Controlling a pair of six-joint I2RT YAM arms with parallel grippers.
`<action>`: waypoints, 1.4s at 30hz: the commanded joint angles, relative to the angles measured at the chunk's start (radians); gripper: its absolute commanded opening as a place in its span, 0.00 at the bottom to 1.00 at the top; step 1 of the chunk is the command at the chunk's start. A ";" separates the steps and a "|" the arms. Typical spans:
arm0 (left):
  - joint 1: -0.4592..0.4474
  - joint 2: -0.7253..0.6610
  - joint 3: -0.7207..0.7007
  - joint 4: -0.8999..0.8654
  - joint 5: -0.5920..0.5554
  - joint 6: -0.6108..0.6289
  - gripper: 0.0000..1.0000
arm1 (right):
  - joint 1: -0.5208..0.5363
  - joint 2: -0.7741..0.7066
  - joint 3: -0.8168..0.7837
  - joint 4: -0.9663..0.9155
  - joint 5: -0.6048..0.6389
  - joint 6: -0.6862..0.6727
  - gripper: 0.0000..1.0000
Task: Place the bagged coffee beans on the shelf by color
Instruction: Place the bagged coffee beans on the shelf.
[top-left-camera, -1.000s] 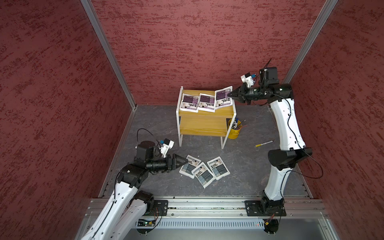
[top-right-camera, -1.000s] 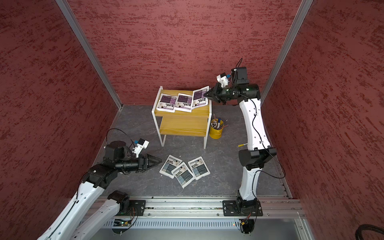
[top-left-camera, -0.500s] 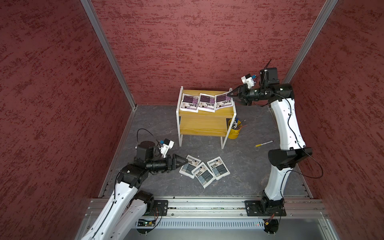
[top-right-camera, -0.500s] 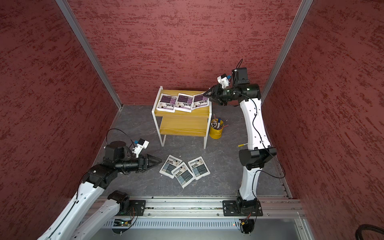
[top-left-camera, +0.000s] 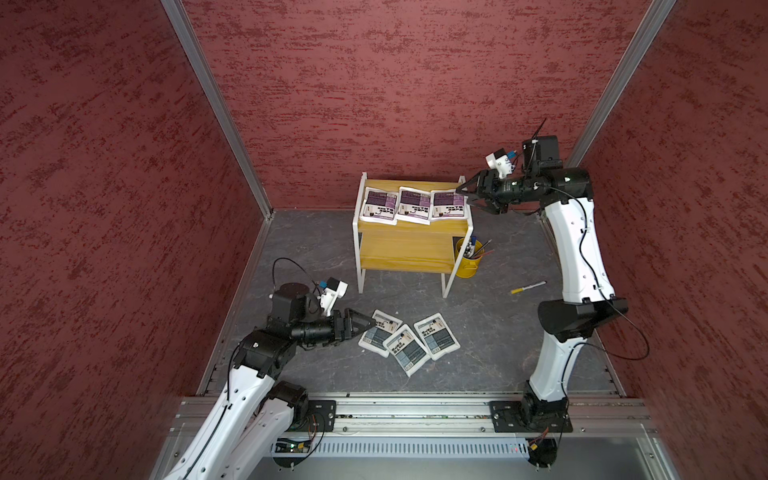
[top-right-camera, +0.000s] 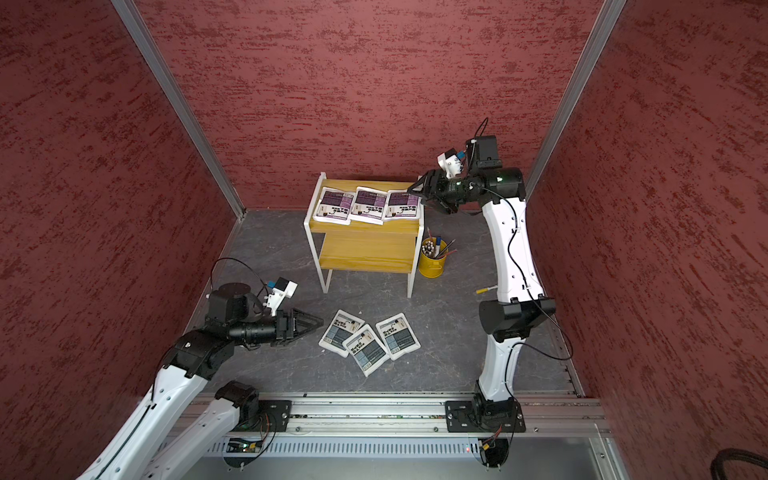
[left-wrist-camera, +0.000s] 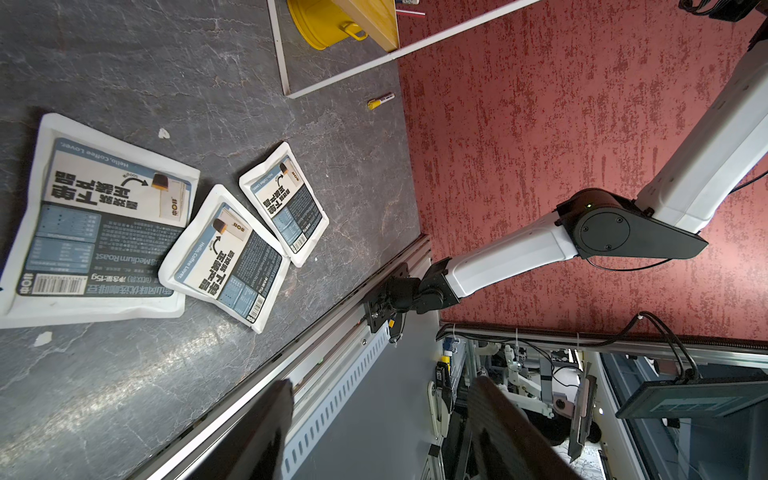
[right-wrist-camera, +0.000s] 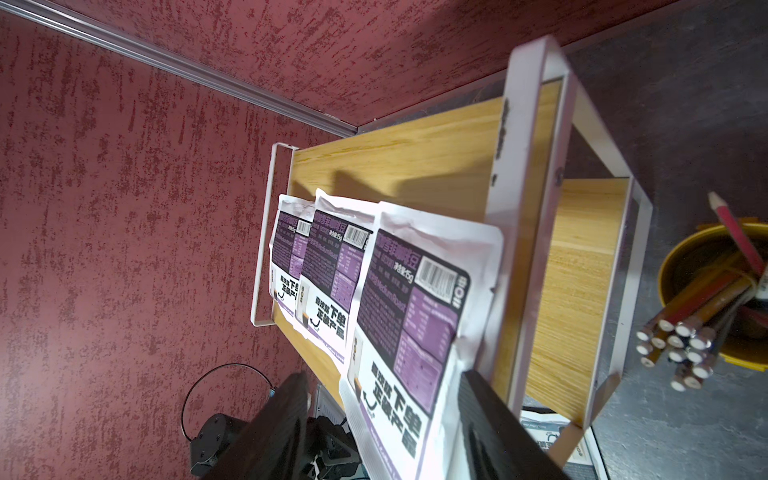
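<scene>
Three purple bagged coffee beans lie in a row on the top board of the shelf (top-left-camera: 411, 245) (top-right-camera: 365, 249). My right gripper (top-left-camera: 466, 197) (top-right-camera: 415, 195) (right-wrist-camera: 382, 378) is open at the shelf's right end, its jaws apart on either side of the rightmost purple bag (top-left-camera: 449, 204) (right-wrist-camera: 411, 307). Three grey-blue bags lie on the floor in front of the shelf: (top-left-camera: 380, 332), (top-left-camera: 406, 350), (top-left-camera: 436, 336). My left gripper (top-left-camera: 368, 326) (top-right-camera: 318, 323) (left-wrist-camera: 382, 386) hangs open and empty just left of the nearest grey-blue bag (left-wrist-camera: 99, 224).
A yellow pen cup (top-left-camera: 469, 259) (right-wrist-camera: 715, 291) stands against the shelf's right leg. A yellow-capped marker (top-left-camera: 528, 287) (left-wrist-camera: 380, 101) lies on the floor to the right. Red walls close in three sides, and a metal rail (top-left-camera: 415, 411) runs along the front.
My right gripper has opened and let go of the third purple bag, which went from tilted to lying on the top board. The left arm has not moved.
</scene>
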 joint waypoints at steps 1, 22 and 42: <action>0.010 -0.011 -0.022 -0.001 -0.003 0.017 0.70 | -0.003 -0.032 0.007 0.023 0.008 0.017 0.62; 0.010 -0.004 -0.027 0.002 -0.008 0.014 0.70 | 0.032 0.019 0.003 0.102 -0.009 0.058 0.62; 0.010 -0.006 -0.036 0.011 -0.008 0.021 0.72 | 0.032 -0.049 0.002 0.056 0.036 0.023 0.62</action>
